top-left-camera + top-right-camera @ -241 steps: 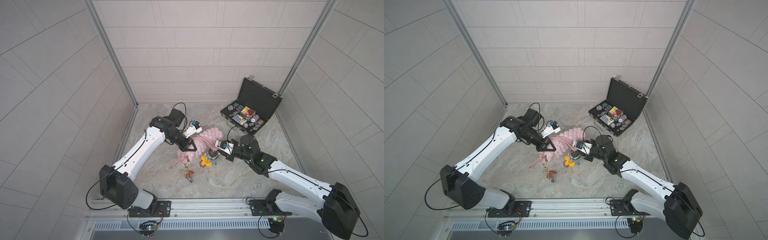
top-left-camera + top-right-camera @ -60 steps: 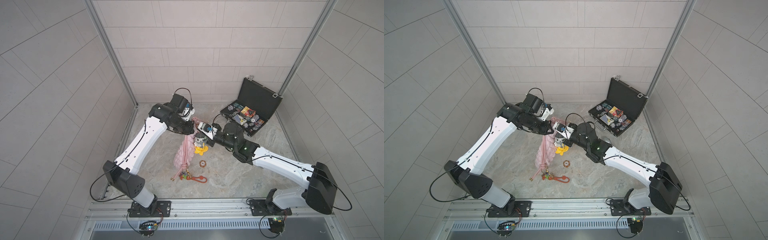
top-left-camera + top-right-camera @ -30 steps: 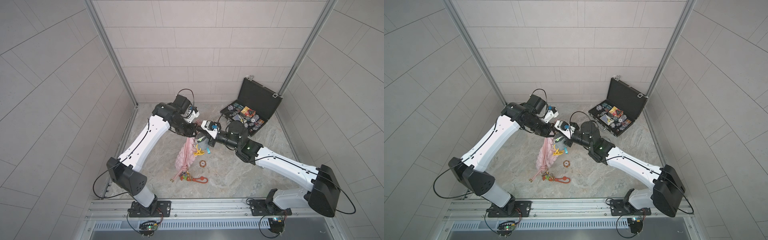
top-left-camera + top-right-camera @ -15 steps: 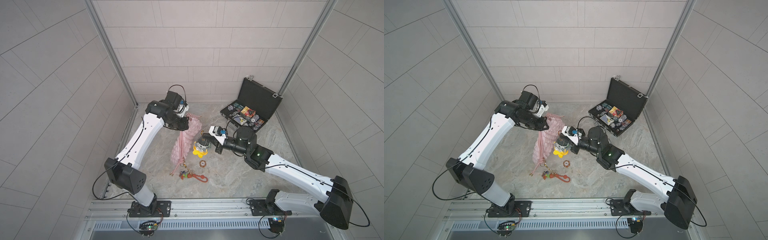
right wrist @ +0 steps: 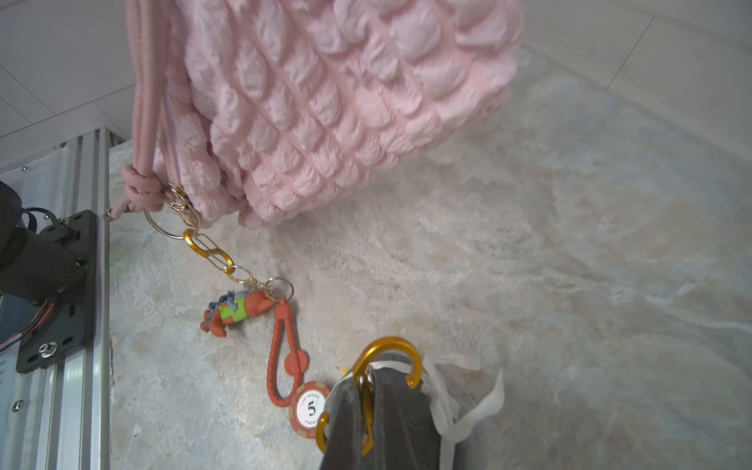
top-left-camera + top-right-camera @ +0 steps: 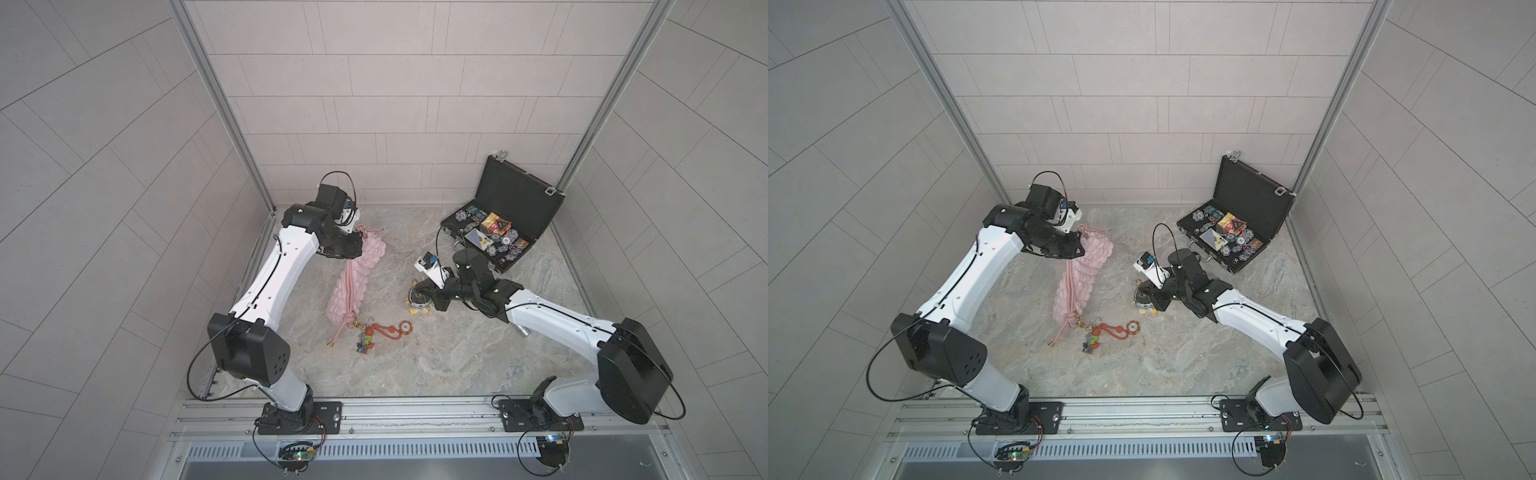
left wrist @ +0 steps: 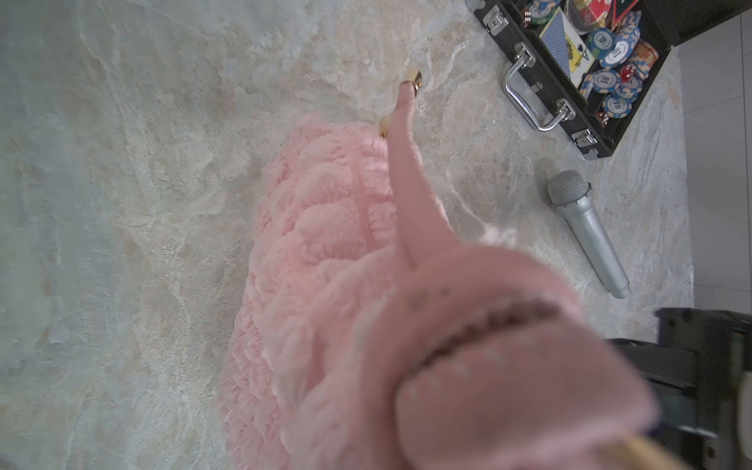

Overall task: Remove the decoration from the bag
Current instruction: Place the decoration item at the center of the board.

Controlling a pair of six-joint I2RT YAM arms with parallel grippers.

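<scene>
A: Well, the left gripper (image 6: 353, 249) is clenched on the top edge of the bag (image 6: 353, 282). It holds that end up, so the pink quilted body slopes down with its low end on the table (image 6: 457, 357).

B: Why lift it like that?

A: My guess: it lets the strap knot and the charms fall clear of the puffy fabric. The right wrist view shows a keychain cluster (image 5: 244, 309) on the table, linked by a gold clip to a ring at the knot. 1 orange figure, 1 braided orange loop, 1 poker chip.

B: And the right gripper (image 6: 422, 297)?

A: Jaws clenched on a gold carabiner (image 5: 386, 358). Its hook shows empty in the right wrist view, with white gauzy fabric beside it. In both top views a yellow-footed decoration (image 6: 1144, 303) sits under that gripper, well apart from the bag.

B: So that 1 is off?

A: Looks so; I see no link back to the bag. The cluster stays attached, so I'd judge the job half done.

B: Anything else around?

A: An open black case (image 6: 507, 220) of chips at the far right, and a silver toy microphone (image 7: 586, 232) on the table.
</scene>
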